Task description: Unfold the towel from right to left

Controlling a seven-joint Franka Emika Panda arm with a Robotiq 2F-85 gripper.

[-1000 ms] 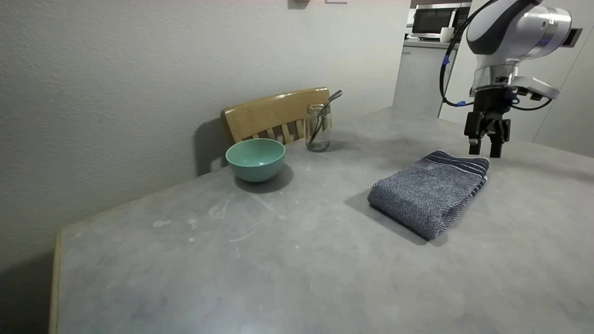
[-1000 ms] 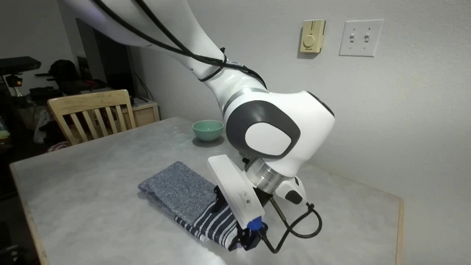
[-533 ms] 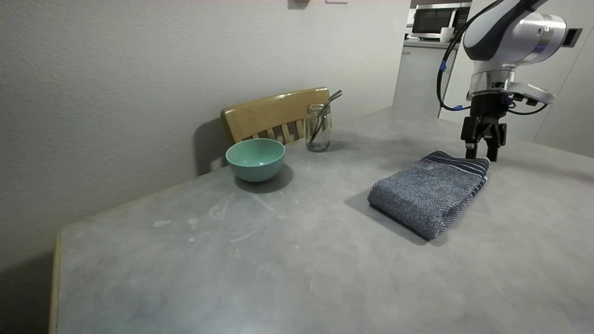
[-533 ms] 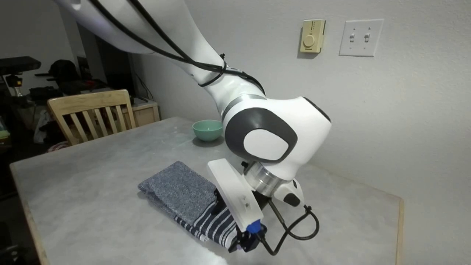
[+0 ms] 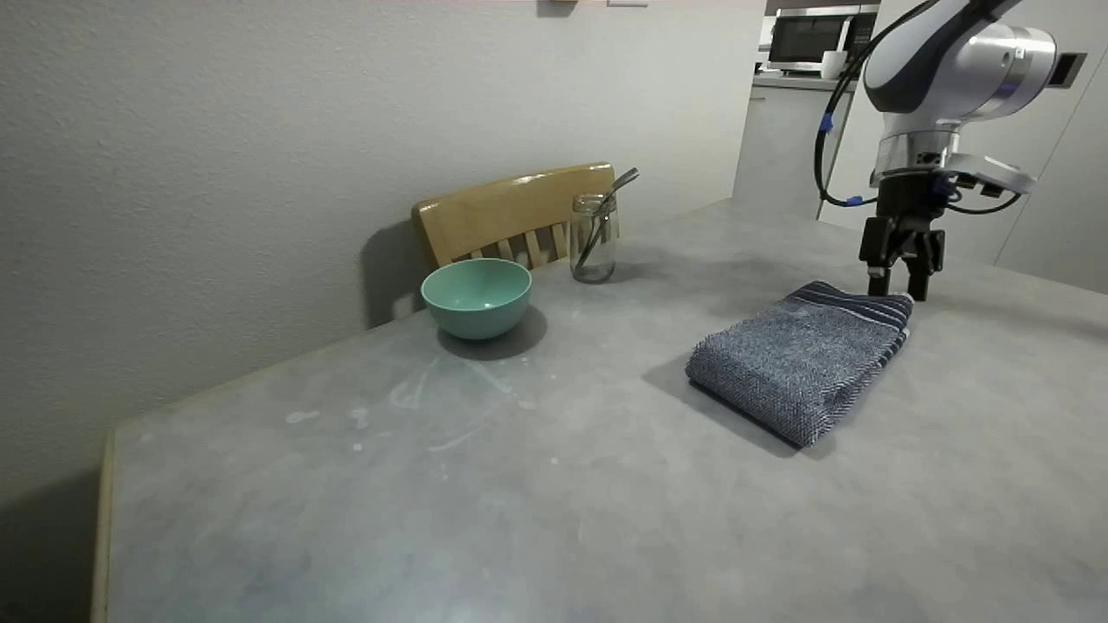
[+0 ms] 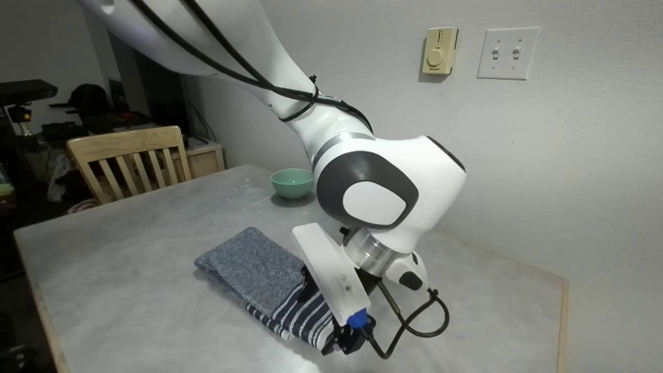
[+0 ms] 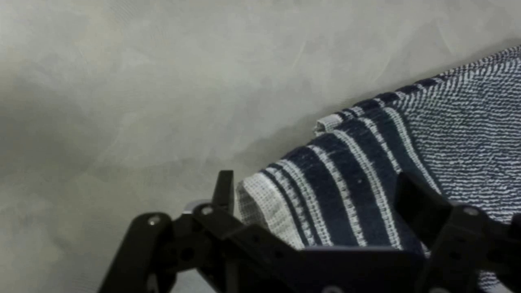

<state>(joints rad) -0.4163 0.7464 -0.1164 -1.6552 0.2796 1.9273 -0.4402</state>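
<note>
The blue-grey towel (image 5: 796,359) lies folded on the table, with dark and white stripes at its end by the gripper. It also shows in an exterior view (image 6: 254,269), partly hidden behind the gripper and its camera. My gripper (image 5: 898,287) is low at the striped end. In the wrist view the gripper (image 7: 313,181) is open. One fingertip (image 7: 224,183) stands just outside the towel's white edge; the other finger (image 7: 419,203) is over the dark stripes. The striped end (image 7: 333,183) lies between them, its edge slightly raised. Whether a finger touches the cloth I cannot tell.
A teal bowl (image 5: 476,298) and a glass jar (image 5: 594,242) with utensils stand near the wall side of the table (image 5: 519,519). A wooden chair (image 5: 519,208) stands behind the table edge. Another chair (image 6: 129,155) shows in an exterior view.
My gripper has come down a little and moved slightly towards the towel, then stayed still over the last half second. The towel has not moved.
</note>
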